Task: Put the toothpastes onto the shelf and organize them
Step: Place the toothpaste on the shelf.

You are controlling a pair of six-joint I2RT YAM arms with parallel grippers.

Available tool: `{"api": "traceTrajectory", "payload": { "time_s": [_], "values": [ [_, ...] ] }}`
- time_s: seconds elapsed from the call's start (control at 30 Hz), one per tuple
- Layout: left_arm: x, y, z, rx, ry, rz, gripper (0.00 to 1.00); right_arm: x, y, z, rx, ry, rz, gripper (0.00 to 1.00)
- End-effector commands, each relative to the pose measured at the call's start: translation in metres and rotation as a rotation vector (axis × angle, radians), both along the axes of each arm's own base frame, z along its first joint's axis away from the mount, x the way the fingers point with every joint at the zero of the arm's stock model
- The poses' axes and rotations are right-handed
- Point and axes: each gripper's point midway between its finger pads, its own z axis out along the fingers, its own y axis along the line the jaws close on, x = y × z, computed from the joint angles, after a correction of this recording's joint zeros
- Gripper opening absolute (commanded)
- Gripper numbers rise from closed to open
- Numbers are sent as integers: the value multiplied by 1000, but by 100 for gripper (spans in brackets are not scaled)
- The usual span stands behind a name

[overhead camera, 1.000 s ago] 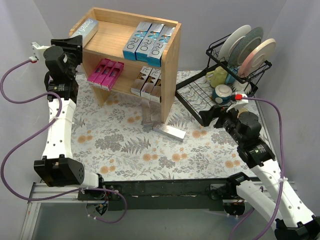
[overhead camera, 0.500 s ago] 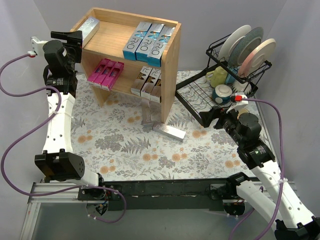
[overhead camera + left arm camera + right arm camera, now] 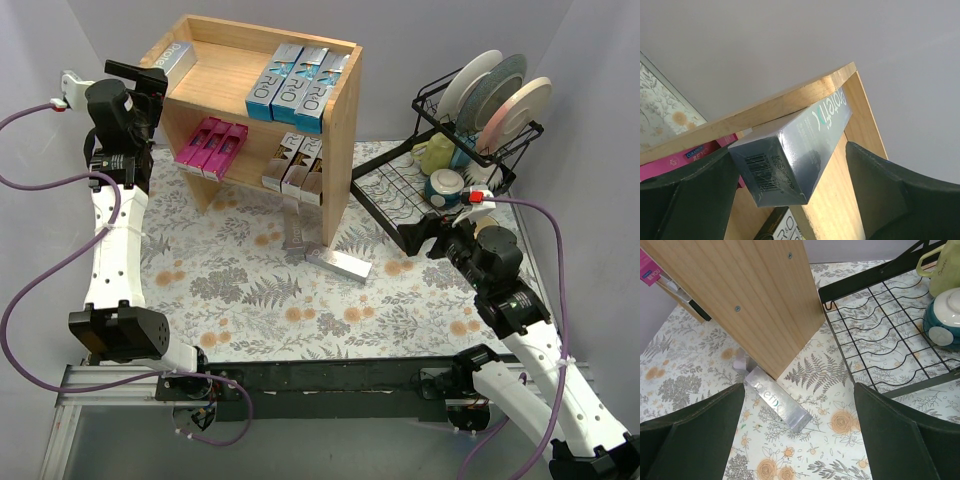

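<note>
The wooden shelf (image 3: 340,150) holds three blue-and-silver toothpastes (image 3: 298,88) on top, pink ones (image 3: 212,146) and silver black-gold ones (image 3: 295,165) below. A silver-grey box (image 3: 168,60) lies along the top's left edge. My left gripper (image 3: 150,75) is open around its near end (image 3: 785,165), with a gap at the right finger (image 3: 890,195). Two more silver-grey boxes (image 3: 338,264) (image 3: 296,232) lie on the mat by the shelf's foot. My right gripper (image 3: 432,240) hangs open above the mat, with nothing between its fingers; the nearer box (image 3: 777,402) and the shelf's side panel (image 3: 750,295) lie ahead of it.
A black wire dish rack (image 3: 400,190) stands at the right with plates (image 3: 500,90), a blue-and-white cup (image 3: 443,185) and a green mug (image 3: 435,152). Its flat grid (image 3: 875,340) reaches close to the shelf's side. A floral mat (image 3: 250,290) covers the table.
My left gripper has opened and let go of the silver-grey box, which now rests on the shelf's top. It drew back slightly to the left. The right arm has barely moved.
</note>
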Motion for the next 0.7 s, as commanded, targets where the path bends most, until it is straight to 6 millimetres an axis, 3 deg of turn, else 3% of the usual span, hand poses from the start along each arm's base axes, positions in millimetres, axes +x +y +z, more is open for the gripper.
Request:
{"api": "traceTrajectory", "payload": {
  "time_s": [0.0, 0.5, 0.67],
  "values": [
    [-12, 6, 17, 75, -14, 21, 84, -1, 2, 8, 27, -34, 13, 98],
    [-38, 10, 63, 294, -75, 35, 88, -5, 2, 2, 25, -22, 24, 98],
    [-45, 15, 67, 311, -76, 66, 89, -5, 2, -1, 20, -20, 26, 98]
  ]
}}
